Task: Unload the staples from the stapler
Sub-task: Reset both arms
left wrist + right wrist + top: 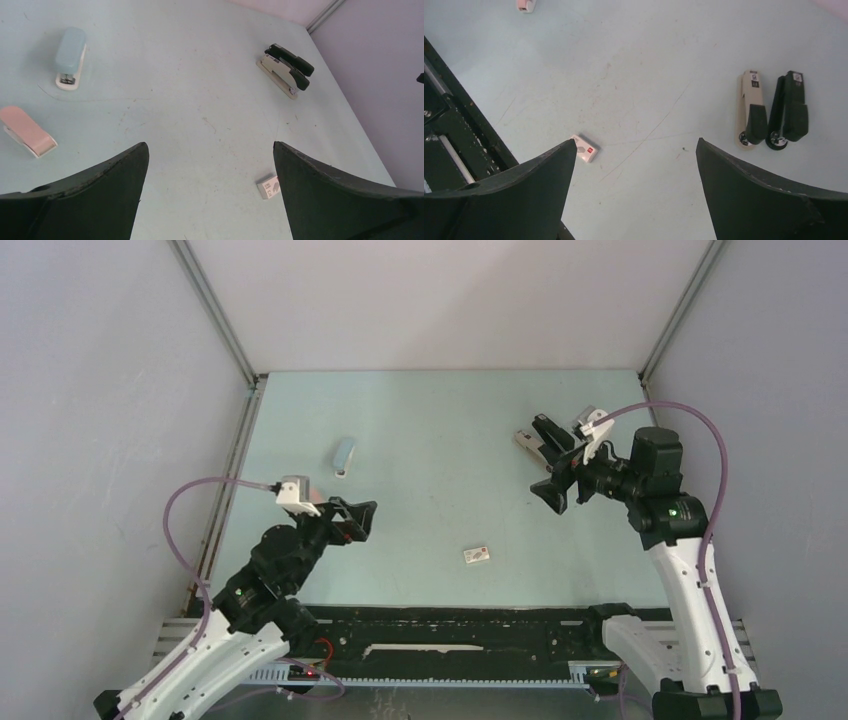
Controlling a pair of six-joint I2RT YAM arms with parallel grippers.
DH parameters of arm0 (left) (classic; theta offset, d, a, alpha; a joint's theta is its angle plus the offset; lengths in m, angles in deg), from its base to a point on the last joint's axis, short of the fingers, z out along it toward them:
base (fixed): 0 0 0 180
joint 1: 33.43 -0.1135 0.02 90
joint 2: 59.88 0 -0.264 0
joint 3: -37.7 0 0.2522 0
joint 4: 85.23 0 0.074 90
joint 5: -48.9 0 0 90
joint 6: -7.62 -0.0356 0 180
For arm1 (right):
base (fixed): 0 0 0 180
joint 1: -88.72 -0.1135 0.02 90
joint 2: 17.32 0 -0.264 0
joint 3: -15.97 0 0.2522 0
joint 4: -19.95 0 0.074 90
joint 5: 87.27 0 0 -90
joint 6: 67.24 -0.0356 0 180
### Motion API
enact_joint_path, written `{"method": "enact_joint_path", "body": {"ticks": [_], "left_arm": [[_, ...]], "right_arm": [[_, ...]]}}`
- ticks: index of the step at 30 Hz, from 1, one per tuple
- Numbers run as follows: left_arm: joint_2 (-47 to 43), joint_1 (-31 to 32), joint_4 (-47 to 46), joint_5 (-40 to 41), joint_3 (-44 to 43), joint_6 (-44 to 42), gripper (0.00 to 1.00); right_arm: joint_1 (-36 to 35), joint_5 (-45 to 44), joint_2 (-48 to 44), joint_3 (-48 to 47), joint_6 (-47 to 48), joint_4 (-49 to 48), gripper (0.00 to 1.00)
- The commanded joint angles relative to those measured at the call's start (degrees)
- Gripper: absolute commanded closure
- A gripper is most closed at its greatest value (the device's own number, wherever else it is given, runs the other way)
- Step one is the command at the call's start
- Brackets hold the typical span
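While both claws stand empty: table (430, 420) with four staplers and one small box
Item, left gripper (360, 520), jaws spread wide, holding nothing; right gripper (548, 462), equally wide, empty, hovering near the black and cream staplers (754, 117), which lie closed at far right, black one beside cream one; staples too small to make out; blue stapler (69, 57) far left; pink stapler (27, 131) near it; small white box (585, 148) mid-table
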Motion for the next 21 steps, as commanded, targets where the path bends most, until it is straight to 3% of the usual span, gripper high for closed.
{"method": "enact_joint_path", "body": {"ticks": [1, 15, 21], "left_arm": [[0.57, -1.01, 3.77, 0.43, -6.77, -4.75, 0.0], [2.15, -1.32, 14.96, 1.57, -19.41, -10.15, 0.0], [0.57, -1.33, 16.67, 4.26, -18.76, -11.07, 0.0]], "right_arm": [[0.73, 0.9, -2.82, -2.72, -3.03, -3.73, 0.0], [1.71, 6.8, -3.45, -2.74, -8.26, -5.57, 0.01], [1.98, 7.95, -3.89, -2.11, -8.89, -5.85, 0.0]]}}
